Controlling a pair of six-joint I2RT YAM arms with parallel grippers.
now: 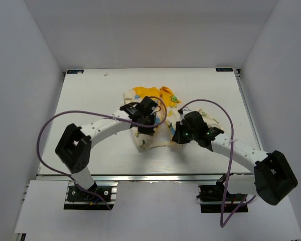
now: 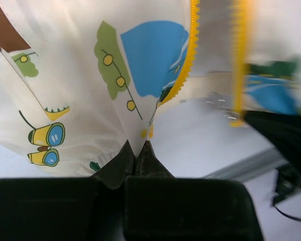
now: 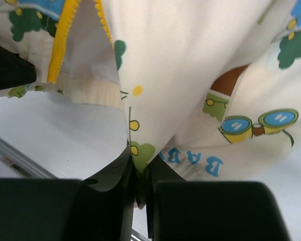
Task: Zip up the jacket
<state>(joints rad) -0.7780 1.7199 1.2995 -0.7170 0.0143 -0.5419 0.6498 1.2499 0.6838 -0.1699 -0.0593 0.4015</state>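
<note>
The jacket, cream with blue, green and yellow prints and a yellow hood, lies bunched at the table's middle. My left gripper is shut on a fold of its cream fabric, with the yellow zipper strip running just above the fingertips. My right gripper is shut on another fold of the jacket, lifted off the table; the other yellow zipper edge shows at the upper left. The front is open, the two zipper edges apart.
The white table is bounded by white walls on three sides and a metal rail at the near edge. Purple cables loop beside each arm. The right arm's black body shows at the right of the left wrist view.
</note>
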